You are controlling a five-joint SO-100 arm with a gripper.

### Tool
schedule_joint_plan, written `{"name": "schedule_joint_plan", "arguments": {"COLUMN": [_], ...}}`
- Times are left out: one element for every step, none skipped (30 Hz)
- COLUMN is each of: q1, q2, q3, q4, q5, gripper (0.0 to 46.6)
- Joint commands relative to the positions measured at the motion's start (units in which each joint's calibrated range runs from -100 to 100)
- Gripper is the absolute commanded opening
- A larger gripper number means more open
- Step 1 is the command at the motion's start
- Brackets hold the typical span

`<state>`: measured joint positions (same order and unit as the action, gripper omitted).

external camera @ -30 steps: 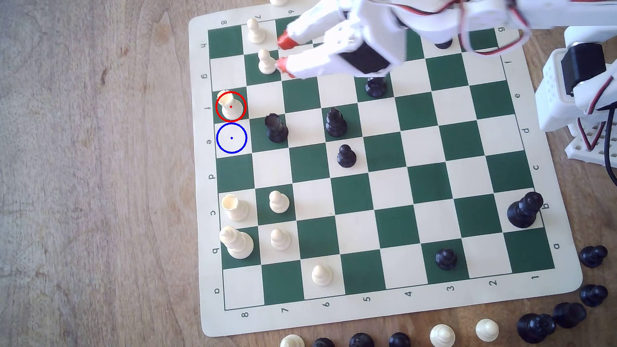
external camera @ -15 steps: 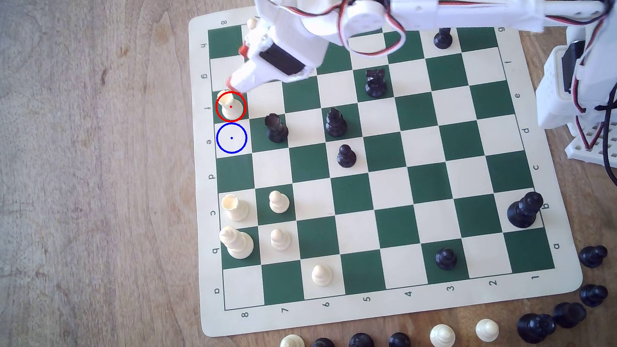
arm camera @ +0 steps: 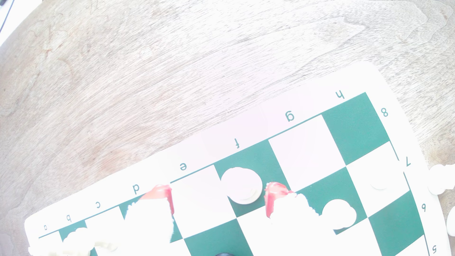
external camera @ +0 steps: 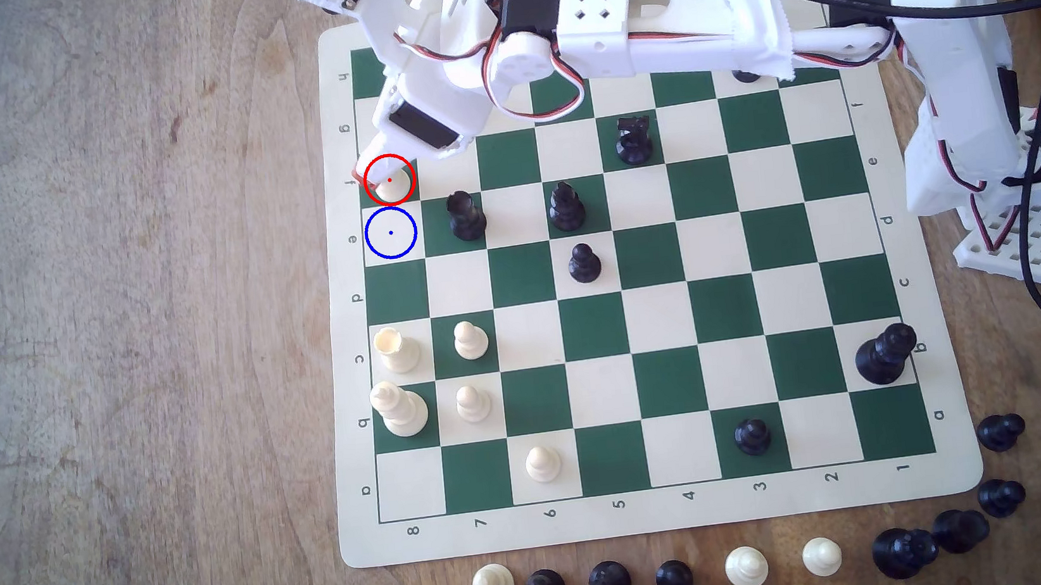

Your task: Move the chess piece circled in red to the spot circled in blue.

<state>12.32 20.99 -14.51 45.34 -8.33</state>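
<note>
The cream cup-topped piece [external camera: 395, 187] stands in the red ring on a green square at the board's edge, on the exterior view's left; the gripper's finger covers its top. In the wrist view this piece [arm camera: 241, 185] sits between my two red-tipped fingers [arm camera: 274, 194], with a gap on each side. My gripper [external camera: 375, 169] is open [arm camera: 218, 195] and hangs over the piece, touching nothing that I can see. The blue-ringed cream square [external camera: 391, 233] lies directly beside the piece and is bare.
A black piece [external camera: 465, 215] stands one square from the blue ring, another [external camera: 566, 207] further along. Cream pieces [external camera: 396, 350] cluster lower along the same edge. A cream pawn [arm camera: 339, 213] sits close behind one finger. Captured pieces [external camera: 610, 581] line the table below the board.
The arm has swung to the exterior view's left across the board's upper corner, and the gripper has come down from beside the pawns to straddle the red-circled piece.
</note>
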Motion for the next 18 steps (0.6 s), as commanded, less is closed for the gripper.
{"name": "schedule_joint_plan", "arguments": {"q1": [-0.39,-0.39,-0.39,-0.47,-0.47,-0.54,-0.54,-0.54,-0.54,-0.54,-0.54,-0.62,-0.62,-0.62,-0.70,-0.70,-0.70,-0.70], "q2": [0.06,0.74,1.85,2.19,2.53,2.95,3.80,4.22,4.73,5.33,5.84,6.86,7.19,7.70,8.38,9.66,10.08,10.51], "q3": [-6.71,-7.34,-8.43,-8.61,-8.89,-9.34,-10.25,-10.79,-11.24,-11.97,-12.51,-13.33,-13.69,-14.14,-14.69,-15.96,-16.41,-16.86], "q4": [0.28,0.53,0.93,1.02,1.02,1.26,1.67,2.00,2.16,2.49,2.65,2.65,2.65,2.65,2.65,2.65,2.65,2.65], "q5": [-0.05,0.00,0.00,0.05,0.05,0.15,0.20,0.20,0.20,0.24,0.24,0.24,0.24,0.24,0.24,0.24,0.24,0.24], "gripper": [19.1,18.3,17.1,16.9,16.8,16.4,16.1,16.1,16.1,16.1,16.1,16.1,16.1,16.1,16.1,16.4,16.4,16.4]}}
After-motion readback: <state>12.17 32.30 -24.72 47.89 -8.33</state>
